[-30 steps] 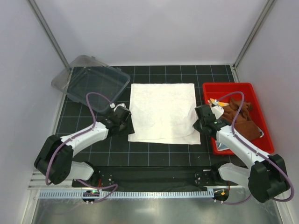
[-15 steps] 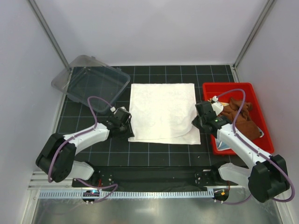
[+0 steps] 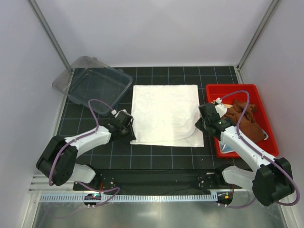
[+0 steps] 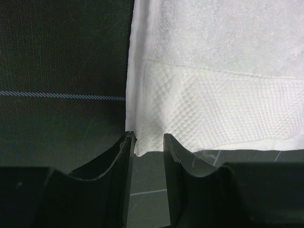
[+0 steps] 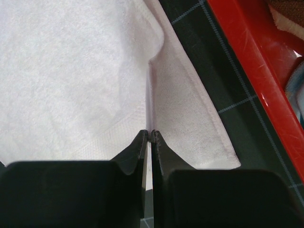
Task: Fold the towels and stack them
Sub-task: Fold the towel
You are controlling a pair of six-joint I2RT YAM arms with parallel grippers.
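Squarely in the middle of the black grid mat (image 3: 161, 159) lies the cream-white towel (image 3: 164, 107), spread flat over most of its area, its far edge straight and its left edge running along bare mat.

The left gripper (image 4: 146, 140) sits low at the towel's near-left corner. Its fingers stand a little apart with the waffle-weave border's corner tip between them. Whether they actually pinch the cloth cannot be told.

The right gripper (image 5: 150, 134) is clamped on the towel near its near-right corner, the fingers almost together with a thin fold of cloth between them. That side of the towel is raised off the mat, curling inward and casting a curved shadow, while the hem below it stays flat.

Only a narrow strip of mat separates the towel's right edge from the red bin (image 3: 231, 87), which holds the rust-brown towel (image 3: 247, 124). A clear tub (image 3: 124, 88) fills the far-left corner, almost touching the towel. A broad band of bare mat lies between the towel's near edge and the arm bases.
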